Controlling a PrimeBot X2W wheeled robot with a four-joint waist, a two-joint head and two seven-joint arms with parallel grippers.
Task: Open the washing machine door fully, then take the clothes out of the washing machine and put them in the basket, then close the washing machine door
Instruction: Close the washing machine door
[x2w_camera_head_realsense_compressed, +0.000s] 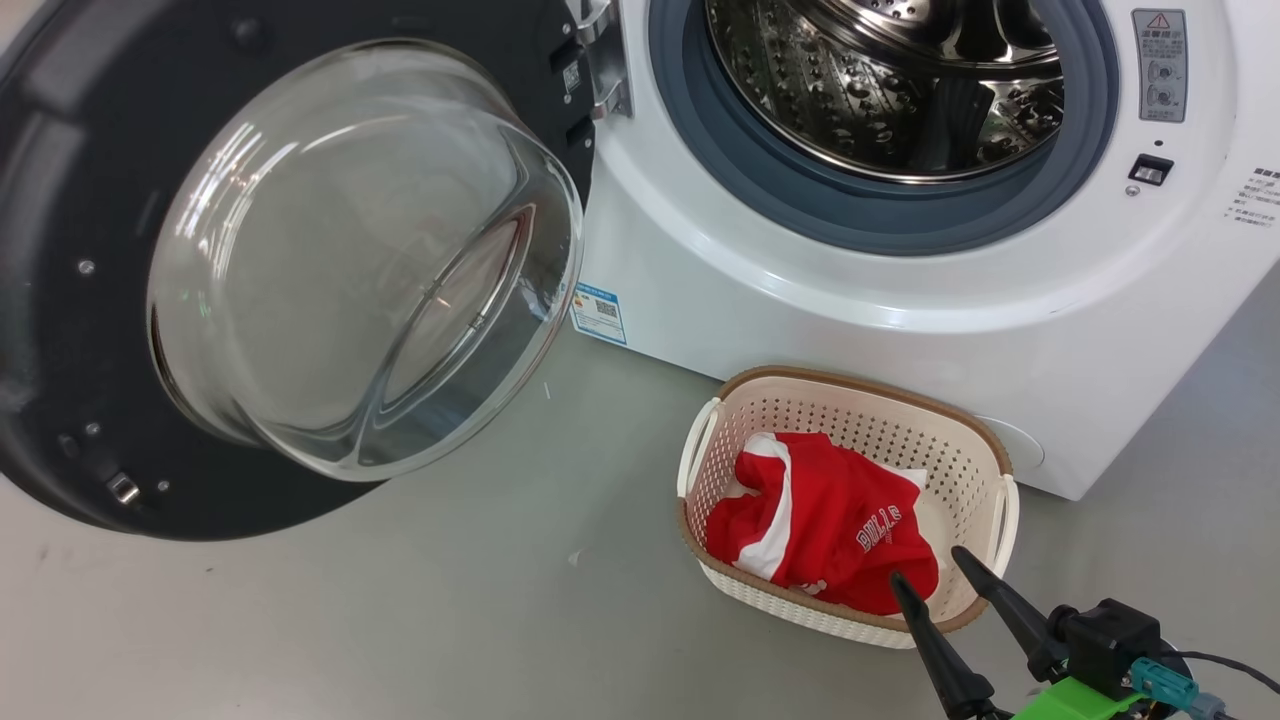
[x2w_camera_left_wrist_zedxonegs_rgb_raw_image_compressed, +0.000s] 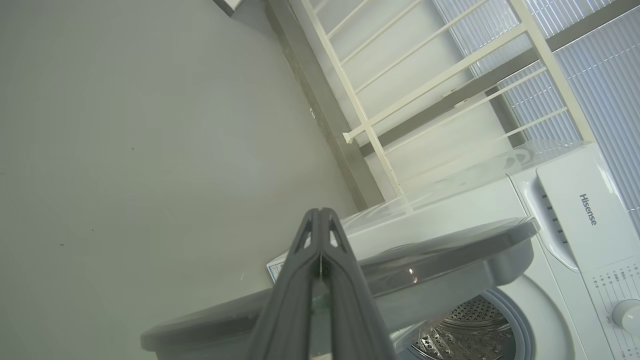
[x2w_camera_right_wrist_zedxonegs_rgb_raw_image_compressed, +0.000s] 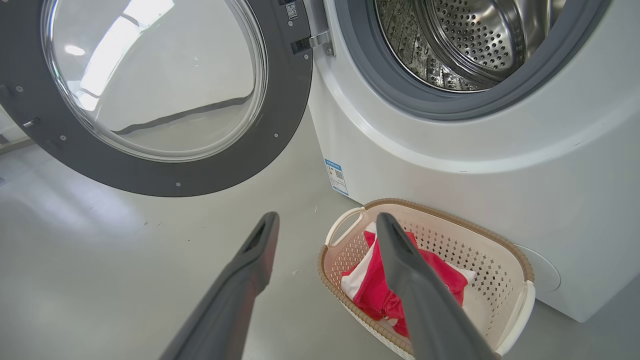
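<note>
— Item one, the clothes (x2w_camera_head_realsense_compressed: 830, 520): where do we file them?
— In the basket (x2w_camera_head_realsense_compressed: 860, 385), a red heap against its near wall. The basket stands on the floor (x2w_camera_head_realsense_compressed: 400, 620), just in front of the washer (x2w_camera_head_realsense_compressed: 900, 290).
— Item two, the drum (x2w_camera_head_realsense_compressed: 880, 90)?
— Bare steel as far as we can see; its upper part is out of frame. We judge the unloading done.
— Item three, the door (x2w_camera_head_realsense_compressed: 290, 260)?
— Swung wide to our left on the hinge (x2w_camera_head_realsense_compressed: 603, 60) beside the opening, inner face toward us. It is not yet closed, so closing it is the step we have in hand.
— Item four, the right gripper (x2w_camera_head_realsense_compressed: 927, 564)?
— Fingers spread wide with nothing between them, tips over the basket's near rim.
— Item five, the left gripper (x2w_camera_left_wrist_zedxonegs_rgb_raw_image_compressed: 320, 215)?
— Fingers pressed together, nothing held. In its wrist view the door lies edge-on beyond the tips; whether they touch it we cannot tell.
— What does the next move ask of us?
— We would bring a gripper to the door's outer face, out toward the edge away from the hinge. From there we would push it round to the opening until it clicks shut. The right arm should lift away from the basket first. The basket sits low, likely under the door's sweep, but we would watch that.
</note>
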